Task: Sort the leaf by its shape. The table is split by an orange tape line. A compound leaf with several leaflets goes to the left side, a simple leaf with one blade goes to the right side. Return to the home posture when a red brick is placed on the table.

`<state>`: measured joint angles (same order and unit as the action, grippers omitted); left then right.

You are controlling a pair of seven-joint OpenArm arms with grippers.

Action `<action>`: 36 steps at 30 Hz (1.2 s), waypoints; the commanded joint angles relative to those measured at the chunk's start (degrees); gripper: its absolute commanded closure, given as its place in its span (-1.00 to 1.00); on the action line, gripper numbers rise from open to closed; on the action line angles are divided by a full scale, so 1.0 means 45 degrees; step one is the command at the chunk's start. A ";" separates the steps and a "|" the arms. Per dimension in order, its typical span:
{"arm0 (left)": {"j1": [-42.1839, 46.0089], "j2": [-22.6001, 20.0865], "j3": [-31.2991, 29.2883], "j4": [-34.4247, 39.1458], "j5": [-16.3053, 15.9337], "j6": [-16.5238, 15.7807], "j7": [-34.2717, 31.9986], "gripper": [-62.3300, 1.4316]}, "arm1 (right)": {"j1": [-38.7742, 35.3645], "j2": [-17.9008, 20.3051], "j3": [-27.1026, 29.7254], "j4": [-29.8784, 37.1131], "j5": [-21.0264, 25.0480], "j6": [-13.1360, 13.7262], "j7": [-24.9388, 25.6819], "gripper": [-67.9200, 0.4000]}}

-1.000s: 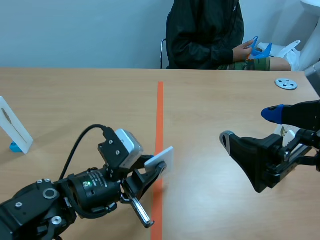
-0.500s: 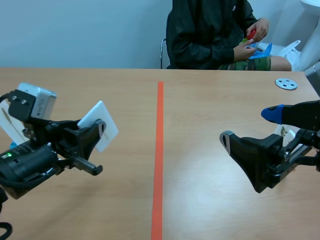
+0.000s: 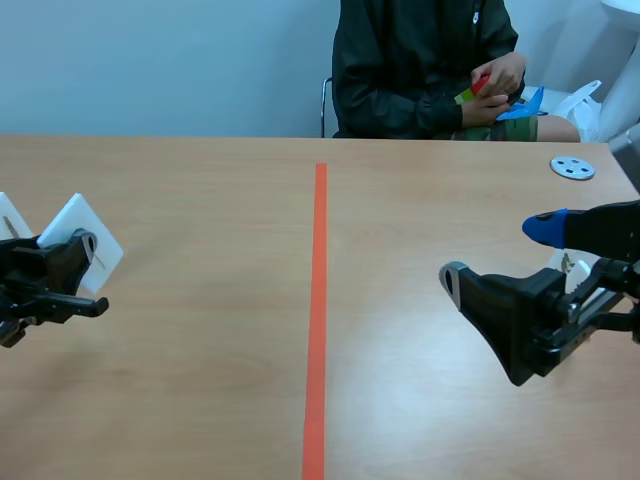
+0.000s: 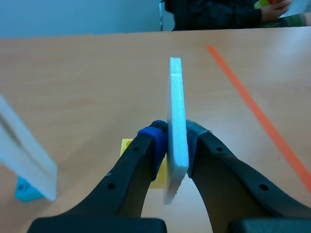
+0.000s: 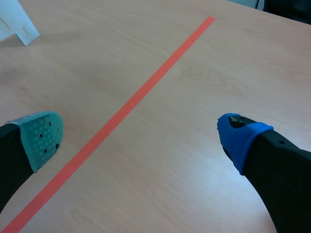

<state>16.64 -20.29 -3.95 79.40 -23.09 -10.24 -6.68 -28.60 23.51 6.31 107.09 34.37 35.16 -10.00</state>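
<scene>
As left gripper (image 4: 172, 139) clamps card (image 4: 176, 92) (white), tilted

Here's the white card (image 4: 175, 87) pinched in my left gripper (image 4: 175, 135): grainy, crumbly edge, matt, probably foam board, though I only get it edge-on. Under me the table (image 3: 200, 300) is smooth wood grain with a soft sheen. The tape line (image 5: 146, 92) is flat matt orange. On my right gripper (image 5: 141, 133), the pads (image 5: 41, 138) look rubbery and dimpled.

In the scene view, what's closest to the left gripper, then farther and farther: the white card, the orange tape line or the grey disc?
1. white card: clamped in the left gripper, far left.
2. orange tape line: down the table's middle.
3. grey disc: far right, at the back.
</scene>
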 commanded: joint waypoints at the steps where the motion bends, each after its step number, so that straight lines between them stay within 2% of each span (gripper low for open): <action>1: -0.0083 0.0029 -0.0063 -0.0398 -0.0321 0.0204 -0.0330 0.83 | 0.0112 0.0165 0.0199 0.0000 0.0180 -0.0053 0.0151 -1.00; 7: -0.0627 0.0058 -0.0262 -0.1875 -0.0500 0.0398 -0.0670 0.83 | 0.0112 0.0165 0.0199 0.0000 0.0180 -0.0049 0.0151 -1.00; 13: -0.1438 0.0058 -0.0432 -0.3453 -0.1083 0.0491 -0.0957 0.83 | 0.0112 0.0165 0.0199 0.0000 0.0180 -0.0049 0.0151 -1.00; 22: -0.2302 0.0058 -0.0437 -0.5625 -0.1122 0.0491 -0.2098 0.83 | 0.0112 0.0165 0.0199 0.0000 0.0180 -0.0049 0.0155 -1.00; 28: -0.2623 0.0063 -0.0437 -0.6353 -0.1127 0.0476 -0.2652 0.83 | 0.0112 0.0165 0.0199 0.0000 0.0180 -0.0049 0.0155 -1.00; 36: -0.2652 0.0063 -0.0437 -0.6824 -0.1127 0.0476 -0.2681 0.81 | 0.0112 0.0165 0.0199 0.0000 0.0180 -0.0049 0.0155 -1.00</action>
<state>5.08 -20.01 -5.41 48.16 -27.73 -7.94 -17.85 -28.60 23.51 6.31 107.09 34.37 35.16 -10.00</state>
